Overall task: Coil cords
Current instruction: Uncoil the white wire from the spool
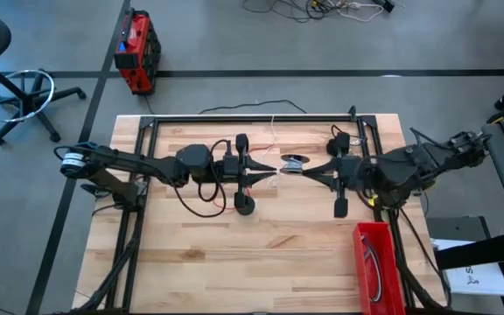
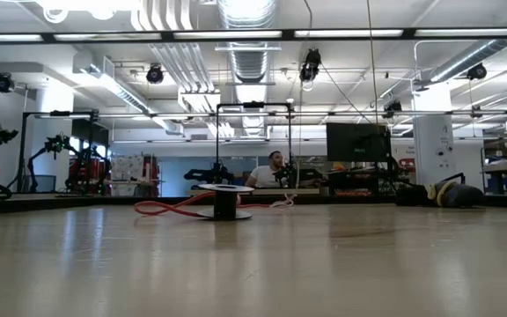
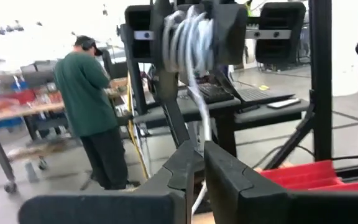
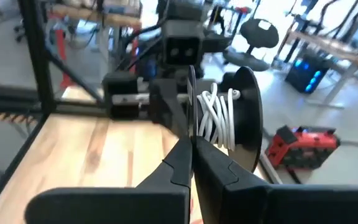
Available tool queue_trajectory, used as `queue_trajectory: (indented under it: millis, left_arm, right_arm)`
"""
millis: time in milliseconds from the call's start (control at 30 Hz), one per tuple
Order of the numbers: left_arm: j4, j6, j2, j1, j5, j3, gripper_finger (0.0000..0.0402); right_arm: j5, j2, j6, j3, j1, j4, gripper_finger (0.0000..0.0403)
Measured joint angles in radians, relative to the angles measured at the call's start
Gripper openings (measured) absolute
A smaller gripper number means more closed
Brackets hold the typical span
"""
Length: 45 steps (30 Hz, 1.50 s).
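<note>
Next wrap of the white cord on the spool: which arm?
Left, probably. The left pincer pinches the thin white cord by its free strand leading to the black plastic spool, so it can lay the turn. The right pincer looks closed on the spool's flange, steadying it.

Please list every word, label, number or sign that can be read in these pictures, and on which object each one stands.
No text can be read with certainty.
White paper beside the table's right edge, high view: dark marks, too small to read.
Red case on the floor, high view: no legible label.
Red bin, white cord on its spool: no text visible.
</note>
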Motion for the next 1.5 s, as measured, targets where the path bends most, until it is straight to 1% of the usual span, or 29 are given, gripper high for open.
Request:
queue_trajectory:
  millis: [100,167,300,433,567,667,833,1000,1100,1267,1333,1367,1467,1500]
  left_arm:
    - [-0.021,-0.048,0.001,0.0,0.001,-0.007,0.0033]
    - [-0.021,-0.051,0.009,0.0,0.005,-0.012,0.0035]
    - [-0.01,-0.049,0.028,0.0,0.097,-0.017,0.0038]
    - [-0.007,-0.052,0.06,-0.001,0.113,-0.018,0.0038]
    - [0.002,-0.064,0.087,0.0,0.104,-0.018,0.0038]
    - [0.001,-0.063,0.096,0.0,0.066,-0.018,0.0039]
    - [-0.041,-0.012,0.084,-0.001,0.027,-0.018,0.0039]
    - [-0.039,-0.009,0.076,-0.003,0.027,-0.018,0.0039]
    - [-0.04,-0.015,0.092,-0.003,0.029,-0.017,0.0039]
    - [-0.02,-0.042,0.115,-0.003,0.094,-0.017,0.0041]
    - [-0.041,-0.034,0.112,-0.003,0.083,-0.017,0.0048]
    - [-0.069,-0.025,0.103,-0.003,0.061,-0.017,0.0055]
    - [-0.148,0.002,0.071,-0.001,-0.02,-0.017,0.0084]
    - [-0.153,0.003,0.061,0.001,-0.022,-0.017,0.0096]
  right_arm:
    - [-0.012,0.006,0.031,0.031,0.001,-0.086,0.0001]
    - [-0.014,0.004,0.05,0.041,0.003,-0.115,0.0001]
    - [-0.012,-0.002,0.084,0.046,0.002,-0.158,0.0001]
    - [-0.02,0.02,0.075,0.046,0.002,-0.173,0.0001]
    - [-0.025,0.041,0.076,0.046,0.002,-0.178,0.0]
    - [-0.047,0.05,0.076,0.046,0.002,-0.181,0.0]
    - [-0.059,0.055,0.093,0.046,0.002,-0.204,0.0]
    - [-0.069,0.055,0.093,0.046,0.002,-0.201,0.0]
    - [-0.07,0.056,0.093,0.046,0.002,-0.201,0.0]
    - [-0.068,0.056,0.097,0.046,0.002,-0.201,0.0]
    - [-0.068,0.056,0.107,0.047,0.002,-0.202,0.0]
    - [-0.069,0.056,0.111,0.047,0.002,-0.202,0.0]
    - [-0.071,0.055,0.113,0.047,0.002,-0.216,0.0]
    - [-0.071,0.055,0.113,0.047,0.002,-0.22,0.0]
